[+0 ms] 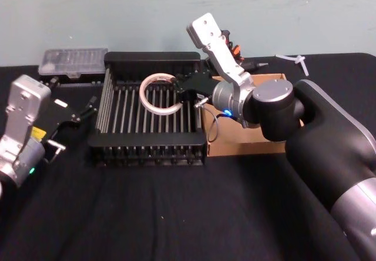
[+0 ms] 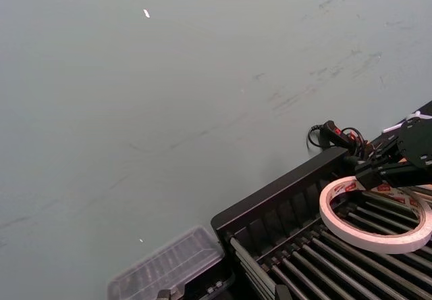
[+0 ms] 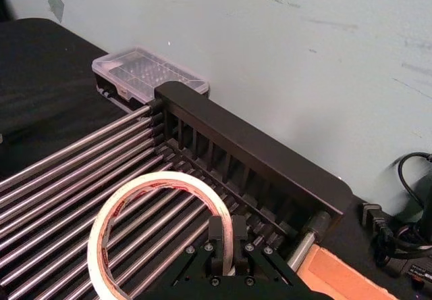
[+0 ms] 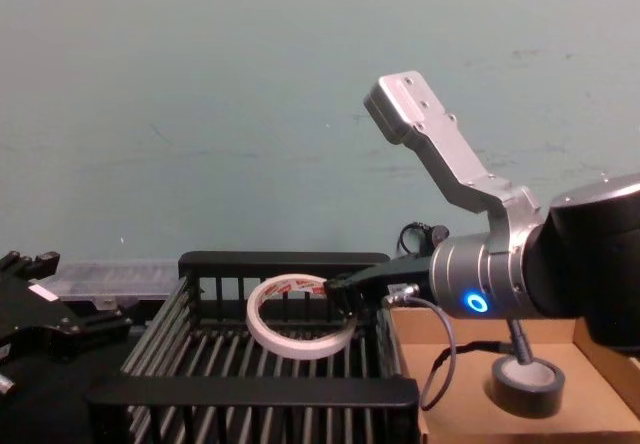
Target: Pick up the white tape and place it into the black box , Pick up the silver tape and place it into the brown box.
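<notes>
The right gripper (image 1: 178, 84) holds the white tape (image 1: 158, 94), fingers pinching its rim, over the black box (image 1: 150, 153), not yet released. The silver tape (image 4: 527, 380) already sits in the brown box (image 4: 450, 419). The left gripper (image 1: 88, 108) idles at left, fingers apart.
</notes>
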Motion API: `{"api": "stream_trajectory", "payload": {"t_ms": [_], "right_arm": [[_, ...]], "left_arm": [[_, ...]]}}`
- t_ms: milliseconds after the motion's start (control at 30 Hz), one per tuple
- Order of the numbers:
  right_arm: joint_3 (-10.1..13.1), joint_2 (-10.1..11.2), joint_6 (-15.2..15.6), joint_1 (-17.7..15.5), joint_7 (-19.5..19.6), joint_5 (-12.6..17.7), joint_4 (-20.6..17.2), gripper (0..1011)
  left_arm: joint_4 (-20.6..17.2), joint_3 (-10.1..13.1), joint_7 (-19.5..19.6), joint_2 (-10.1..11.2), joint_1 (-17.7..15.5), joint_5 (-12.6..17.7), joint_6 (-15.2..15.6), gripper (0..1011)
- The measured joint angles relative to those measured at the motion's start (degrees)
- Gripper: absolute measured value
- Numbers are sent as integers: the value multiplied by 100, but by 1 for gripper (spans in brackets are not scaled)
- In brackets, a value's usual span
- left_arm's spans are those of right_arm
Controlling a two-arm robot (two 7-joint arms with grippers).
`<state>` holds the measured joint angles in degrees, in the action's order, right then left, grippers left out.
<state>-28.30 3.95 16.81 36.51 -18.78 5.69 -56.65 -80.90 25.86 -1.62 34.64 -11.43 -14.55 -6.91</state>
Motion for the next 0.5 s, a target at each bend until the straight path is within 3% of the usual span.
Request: {"api": "stream_trajectory", "payload": {"t_ms": [100, 500], "right_arm": [[-1, 1, 1, -1, -1, 6, -3, 120], [-1, 7, 7, -5, -5, 23, -10, 504]], "left_arm": [[0, 0, 0, 0, 0, 0, 0, 1001], [0, 0, 0, 0, 0, 0, 0, 1001]]}}
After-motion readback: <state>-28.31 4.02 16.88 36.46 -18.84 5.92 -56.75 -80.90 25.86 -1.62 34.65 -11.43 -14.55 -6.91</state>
